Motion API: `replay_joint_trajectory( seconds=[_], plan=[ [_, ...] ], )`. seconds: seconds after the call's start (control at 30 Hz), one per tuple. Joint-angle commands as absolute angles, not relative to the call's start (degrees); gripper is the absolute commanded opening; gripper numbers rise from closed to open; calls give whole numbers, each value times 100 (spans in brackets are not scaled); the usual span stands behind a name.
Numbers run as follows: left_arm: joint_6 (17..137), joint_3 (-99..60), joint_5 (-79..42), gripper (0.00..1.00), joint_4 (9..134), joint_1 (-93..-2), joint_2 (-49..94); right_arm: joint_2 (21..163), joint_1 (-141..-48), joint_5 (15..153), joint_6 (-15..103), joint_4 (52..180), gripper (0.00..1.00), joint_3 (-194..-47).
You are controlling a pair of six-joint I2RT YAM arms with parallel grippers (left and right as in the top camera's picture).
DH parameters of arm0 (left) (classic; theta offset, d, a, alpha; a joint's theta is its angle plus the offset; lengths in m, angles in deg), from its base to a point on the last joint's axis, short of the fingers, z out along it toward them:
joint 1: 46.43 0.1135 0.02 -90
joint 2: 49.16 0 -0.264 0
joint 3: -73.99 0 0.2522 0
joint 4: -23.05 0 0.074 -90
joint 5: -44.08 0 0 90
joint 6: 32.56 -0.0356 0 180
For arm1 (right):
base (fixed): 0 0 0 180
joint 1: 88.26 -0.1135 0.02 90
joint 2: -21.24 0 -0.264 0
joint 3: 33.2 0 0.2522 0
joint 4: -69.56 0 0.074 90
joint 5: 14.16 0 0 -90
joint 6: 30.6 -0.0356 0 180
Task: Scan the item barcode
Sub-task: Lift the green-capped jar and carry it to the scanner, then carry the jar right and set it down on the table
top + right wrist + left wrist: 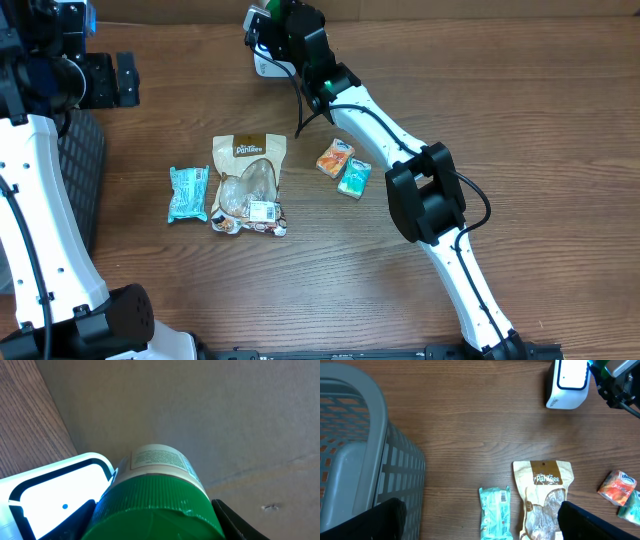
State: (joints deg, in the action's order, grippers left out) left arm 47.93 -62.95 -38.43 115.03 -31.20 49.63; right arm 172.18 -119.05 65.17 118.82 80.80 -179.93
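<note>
In the right wrist view a white jar with a green ribbed lid (pixel 157 507) fills the space between my right gripper's (pixel 157 525) black fingers, which are shut on the lid. The jar's printed label shows just beyond the lid. Just left of the jar stands the white barcode scanner (pixel 45 492), its window lit. From overhead the right gripper (pixel 275 14) holds the jar (pixel 270 8) at the table's far edge, above the scanner (pixel 265 63). My left gripper (pixel 105 80) hovers wide open at the far left, holding nothing.
A grey mesh basket (pixel 82 160) sits at the left edge. A teal packet (pixel 187 193) and a brown pouch (pixel 250 182) lie mid-table. An orange packet (pixel 335 157) and a small teal one (pixel 354 177) lie beside the right arm. A cardboard wall stands behind the scanner.
</note>
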Motion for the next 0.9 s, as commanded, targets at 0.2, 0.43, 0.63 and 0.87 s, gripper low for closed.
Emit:
replay_joint_trajectory(
  seconds=[0.2, 0.43, 0.63, 0.87],
  plan=[
    [4670, -6411, -3865, 99, 11499, -3107, 4941, 17058, -11916, 6584, 11167, 7888, 37, -18119],
    [4672, -6411, -3865, 99, 11499, -3107, 4941, 16243, -11916, 6698, 9738, 8838, 39, -18119],
    [4670, -6411, -3865, 99, 11499, -3107, 4941, 14923, -11909, 7183, 7635, 10869, 40, -18119],
    [4670, -6411, -3865, 100, 11499, -3107, 4941, 13445, -11603, 8147, 5985, 13409, 40, -18119]
  ],
)
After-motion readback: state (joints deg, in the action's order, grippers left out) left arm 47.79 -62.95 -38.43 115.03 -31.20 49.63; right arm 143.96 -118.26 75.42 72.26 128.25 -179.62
